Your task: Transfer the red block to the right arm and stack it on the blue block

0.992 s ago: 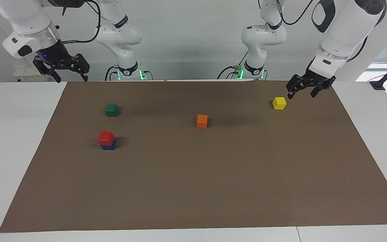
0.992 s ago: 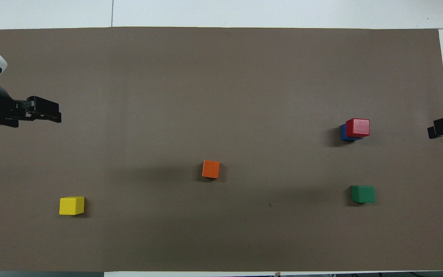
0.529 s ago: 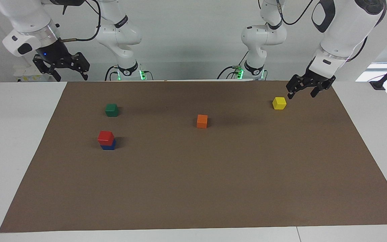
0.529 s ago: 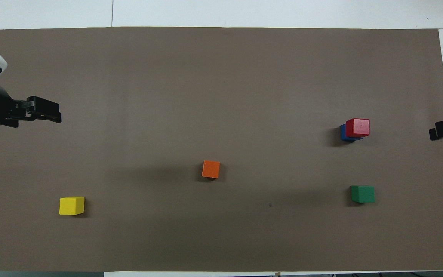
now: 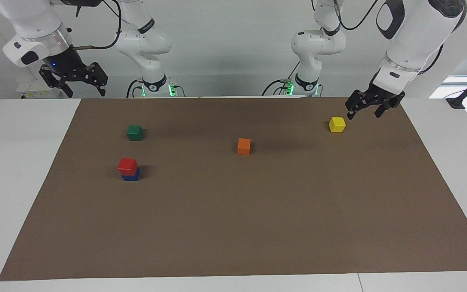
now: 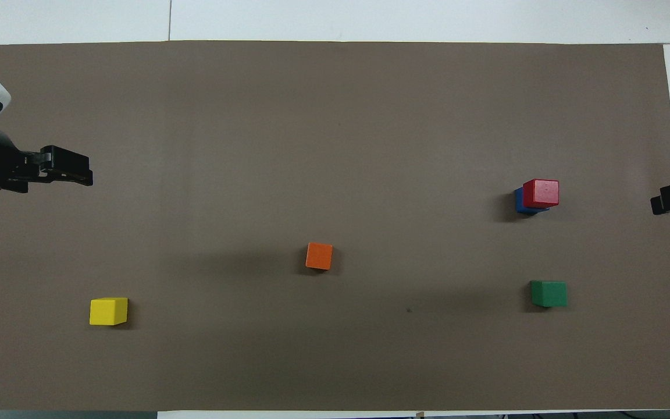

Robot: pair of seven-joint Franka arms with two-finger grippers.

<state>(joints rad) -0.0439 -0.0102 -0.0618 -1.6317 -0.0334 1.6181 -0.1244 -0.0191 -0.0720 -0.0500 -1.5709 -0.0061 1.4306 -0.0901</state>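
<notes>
The red block sits on top of the blue block, toward the right arm's end of the brown mat. Only a sliver of the blue block shows under it. My right gripper hangs open and empty high by the middle of the mat's edge at that end, apart from the stack. My left gripper is open and empty too, raised well above the mat beside the yellow cube.
A green cube lies nearer to the robots than the stack. An orange cube stands mid-mat. A yellow cube lies toward the left arm's end. White table borders the brown mat.
My right gripper has barely moved. The left arm and all the cubes have stayed put.
</notes>
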